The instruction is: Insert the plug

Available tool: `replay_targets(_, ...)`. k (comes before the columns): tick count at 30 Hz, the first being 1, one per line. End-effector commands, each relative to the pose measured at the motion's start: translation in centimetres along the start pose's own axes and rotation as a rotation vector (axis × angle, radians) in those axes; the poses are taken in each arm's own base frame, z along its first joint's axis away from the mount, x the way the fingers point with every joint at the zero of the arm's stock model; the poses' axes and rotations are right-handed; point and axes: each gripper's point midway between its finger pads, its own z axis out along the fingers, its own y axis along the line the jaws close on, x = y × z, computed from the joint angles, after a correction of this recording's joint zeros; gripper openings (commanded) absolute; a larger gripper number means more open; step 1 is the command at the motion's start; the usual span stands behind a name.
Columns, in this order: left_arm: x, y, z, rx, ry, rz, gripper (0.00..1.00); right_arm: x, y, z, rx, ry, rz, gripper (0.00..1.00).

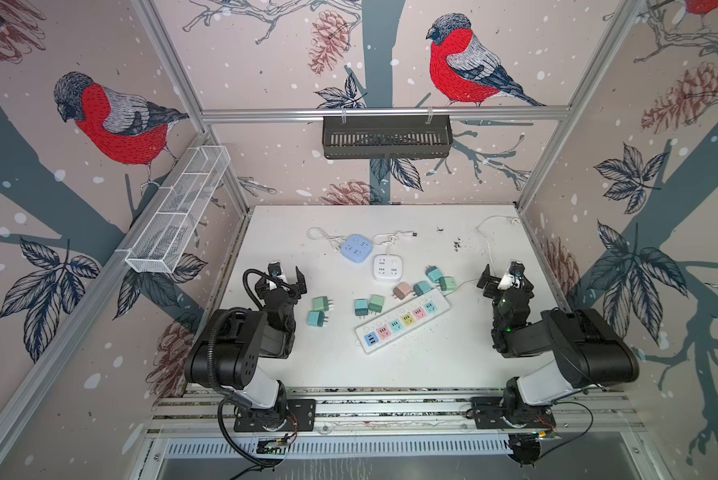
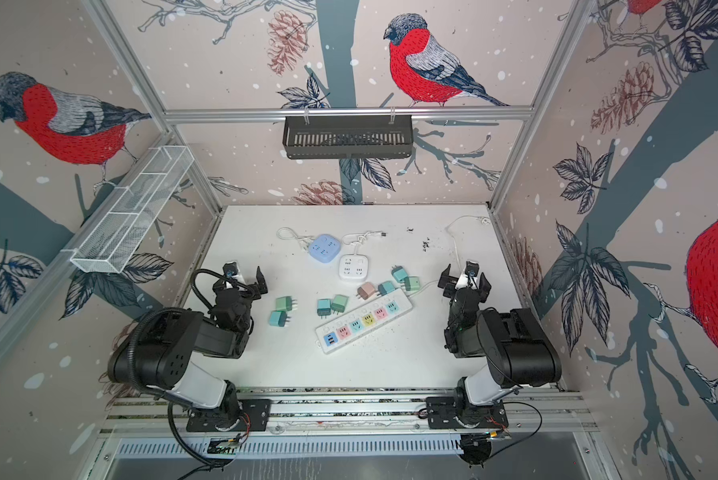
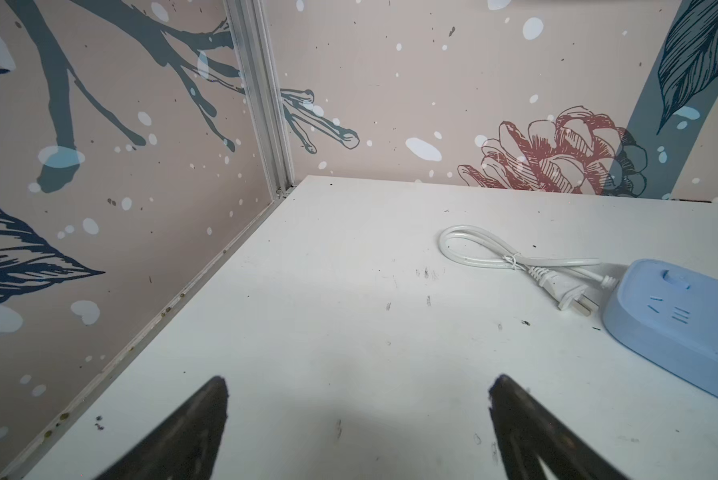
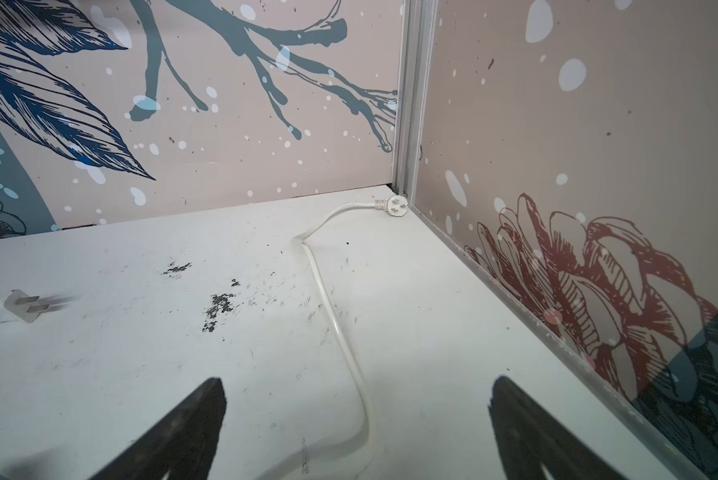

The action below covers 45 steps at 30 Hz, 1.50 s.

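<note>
**Both pincers spread wide and empty, plugs loose on the table**

I see the left gripper (image 3: 359, 386) with its jaws at full spread and only bare table (image 1: 390, 365) between them. The right gripper (image 4: 358, 385) stands the same, wide and holding nothing, with the white cord (image 4: 336, 324) running under its gap.

In both top views the power strip (image 1: 403, 326) lies slanted between the two arms. A green plug (image 1: 320, 304) and a light blue plug (image 1: 316, 318) lie just beside the left gripper, on its inner side. A pink plug (image 1: 401, 290) touches the far edge of the strip, and a pale green plug (image 1: 447, 283) lies near the right gripper.

Neither wrist view shows these plugs. The blue socket block (image 3: 681, 332) is cut off at the frame edge, and a two-pin plug (image 4: 19, 307) is clearly seen.

The plugs are small rounded cubes of matt plastic. The table is white and scuffed with black marks. In the far corner lies the cord's wall plug (image 4: 392, 206).
</note>
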Motion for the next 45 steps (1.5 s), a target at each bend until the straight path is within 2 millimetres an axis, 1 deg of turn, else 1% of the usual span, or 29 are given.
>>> replay_targets(1, -1.4, -0.1, 0.0, 0.006, -0.055, -0.01, 0.98, -0.9, -0.1, 0.0, 0.006, -0.036, 0.01, 1.0)
replay_targets(9, -1.4, -0.1, 0.0, 0.004, -0.053, -0.008, 0.98, -0.9, -0.1, 0.0, 0.007, -0.036, 0.012, 1.0)
replay_targets(14, -1.3, -0.3, 0.3, 0.01, -0.045, -0.007, 0.98, -0.7, -0.1, 0.4, -0.011, -0.019, 0.02, 1.0)
replay_targets(17, -1.3, -0.3, 0.6, 0.025, -0.037, -0.011, 0.98, -0.7, 0.0, 0.4, -0.011, -0.019, 0.02, 1.0)
replay_targets(34, -1.2, -0.3, 0.6, 0.034, -0.033, -0.015, 0.98, -0.7, -0.1, 0.3, -0.011, -0.022, 0.02, 1.0)
replay_targets(37, -1.3, -0.3, 0.6, 0.034, -0.036, -0.016, 0.98, -1.8, -0.3, 0.4, 0.015, -0.029, 0.018, 1.0)
replay_targets(38, -1.3, -0.2, 0.5, 0.032, -0.037, -0.017, 0.97, -1.8, -0.5, 0.5, 0.037, -0.004, 0.012, 1.0)
replay_targets(41, -1.6, 0.0, 0.5, 0.016, -0.042, -0.017, 0.98, -2.7, -2.0, 0.0, 0.116, -0.011, 0.052, 1.0)
replay_targets(45, -4.0, -0.7, 0.8, 0.013, -0.001, 0.015, 0.98, -4.4, -3.2, -0.7, 0.198, -0.029, 0.082, 1.0)
